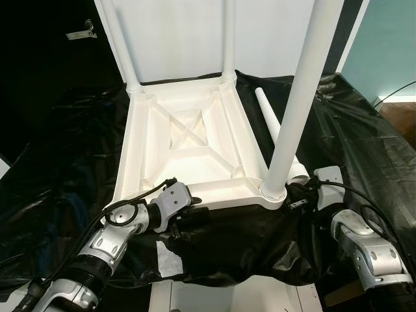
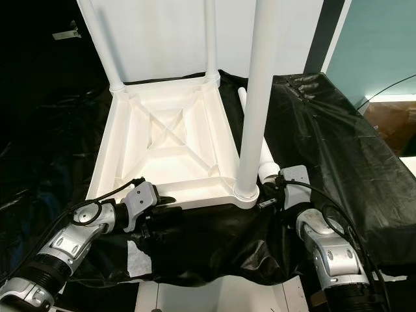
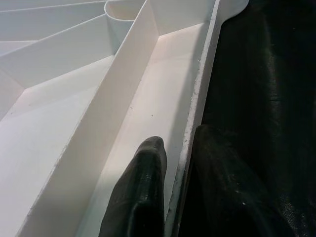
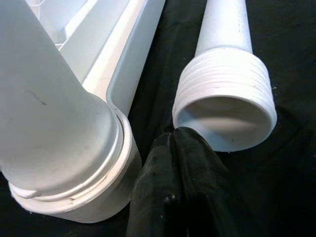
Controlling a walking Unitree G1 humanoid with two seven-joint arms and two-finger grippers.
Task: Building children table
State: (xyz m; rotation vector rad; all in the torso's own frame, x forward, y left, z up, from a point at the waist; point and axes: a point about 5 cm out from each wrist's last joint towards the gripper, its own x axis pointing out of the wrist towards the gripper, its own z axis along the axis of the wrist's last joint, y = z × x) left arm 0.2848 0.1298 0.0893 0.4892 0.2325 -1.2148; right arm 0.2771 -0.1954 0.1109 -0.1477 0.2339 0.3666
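Note:
A white plastic children's table (image 1: 188, 140) lies upside down on black sheeting. Three white legs stand up from its corners; the near right leg (image 1: 299, 97) rises from its socket (image 4: 74, 197). A loose leg (image 1: 268, 114) lies on the sheet to the right, its threaded open end (image 4: 224, 84) towards me. My left gripper (image 3: 180, 138) is at the table's near rim (image 1: 214, 195), one finger inside the rim wall and one outside, shut on it. My right gripper (image 4: 175, 136) is shut and empty, its tips between the near right leg's base and the loose leg's end.
Crumpled black plastic sheeting (image 1: 351, 130) covers the work surface and drapes over the front. A white panel (image 1: 175, 39) stands behind the table, and a teal wall (image 1: 383, 45) is at the far right. A white paper patch (image 1: 166, 257) shows under the sheet near the front edge.

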